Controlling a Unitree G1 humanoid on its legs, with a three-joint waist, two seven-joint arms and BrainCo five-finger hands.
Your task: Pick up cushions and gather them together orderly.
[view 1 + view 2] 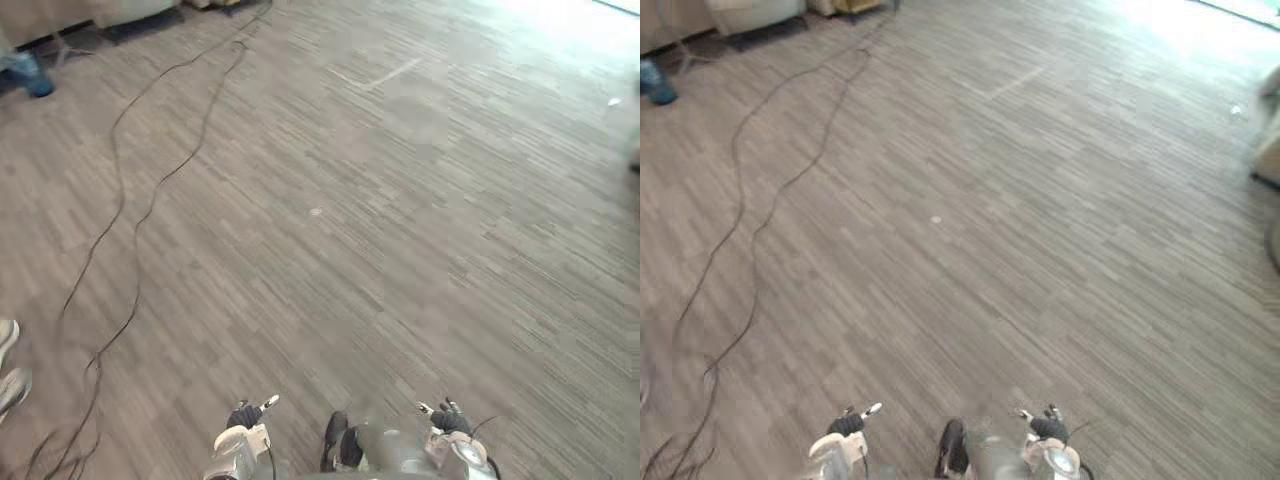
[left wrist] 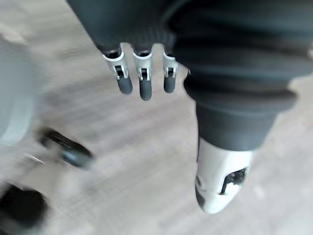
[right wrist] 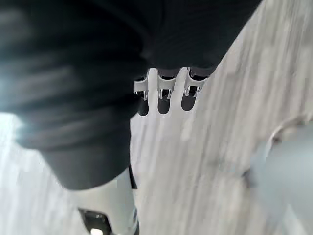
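Held out in front, two robot hands (image 2: 142, 78) (image 3: 164, 95), two shoes (image 1: 12, 386)

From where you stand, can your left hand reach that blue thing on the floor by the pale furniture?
Probably not. The left hand is held open in front of you, while the blue thing lies far off across the floor by the pale furniture. Nothing blocks it; it just looks beyond reach.

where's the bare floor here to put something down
The floor is bare across the middle and the right, from the cables onward. It is crowded on the left: the cables run its length, a person's shoes sit at the near left edge, and a blue thing and furniture stand at the far left.
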